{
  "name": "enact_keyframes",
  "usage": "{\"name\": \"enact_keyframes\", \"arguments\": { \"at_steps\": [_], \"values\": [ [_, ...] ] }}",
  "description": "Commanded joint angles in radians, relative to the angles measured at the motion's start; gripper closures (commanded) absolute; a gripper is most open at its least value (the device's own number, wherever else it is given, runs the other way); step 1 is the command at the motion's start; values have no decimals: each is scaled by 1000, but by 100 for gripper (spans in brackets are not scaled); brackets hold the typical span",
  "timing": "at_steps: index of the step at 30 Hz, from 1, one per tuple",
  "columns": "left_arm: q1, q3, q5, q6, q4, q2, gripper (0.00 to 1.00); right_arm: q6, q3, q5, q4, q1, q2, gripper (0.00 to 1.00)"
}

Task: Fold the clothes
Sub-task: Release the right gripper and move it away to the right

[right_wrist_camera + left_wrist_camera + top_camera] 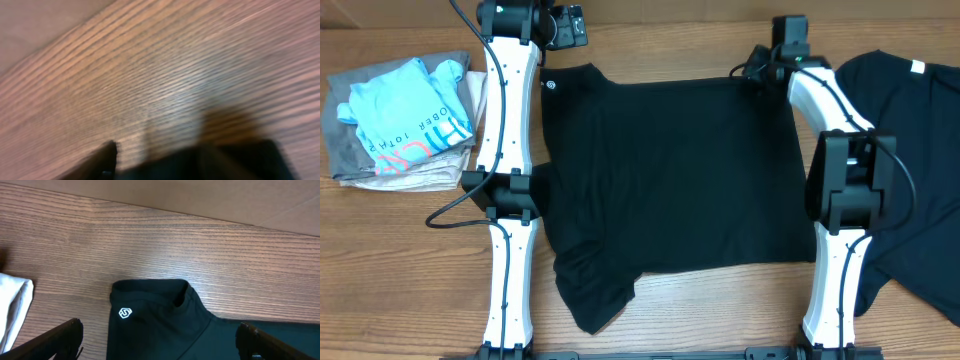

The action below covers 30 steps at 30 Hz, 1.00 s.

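Left gripper [159,328] spread over black T-shirt [670,180] sleeve; right gripper [758,66] blurred, grip untellable; folded clothes pile [400,125] leftward, second black garment [920,150] rightward.

The spread shirt [670,180] lies flat on the middle of the desk [400,260]. Left of the shirt, a stack of folded clothes [400,125] rests on the desk, and the left arm [510,150] runs between the two, along the shirt's left edge. The left pincer [160,332] hangs above the shirt's far left corner. Right of the shirt lies a second garment [920,150], with the right arm [840,200] stretched along the shirt's right edge between them. The right pincer [757,68] sits at the shirt's far right corner. At the shirt's near left corner a sleeve [595,290] juts toward the near edge of the desk.
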Motion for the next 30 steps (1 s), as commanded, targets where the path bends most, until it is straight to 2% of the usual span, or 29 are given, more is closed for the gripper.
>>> {"name": "enact_keyframes", "arguments": {
  "at_steps": [1,5,13,30],
  "values": [
    [0,-3,11,-6,1,-11,0,5,114,-13,-106,-30,-121,24],
    [0,-3,11,-6,1,-11,0,5,162,-13,-238,-73,-174,0],
    [0,-3,11,-6,1,-11,0,5,165,-14,-412,-190,-244,0],
    [0,-3,11,-6,1,-11,0,5,165,-14,-414,-241,-241,0]
  ]
}}
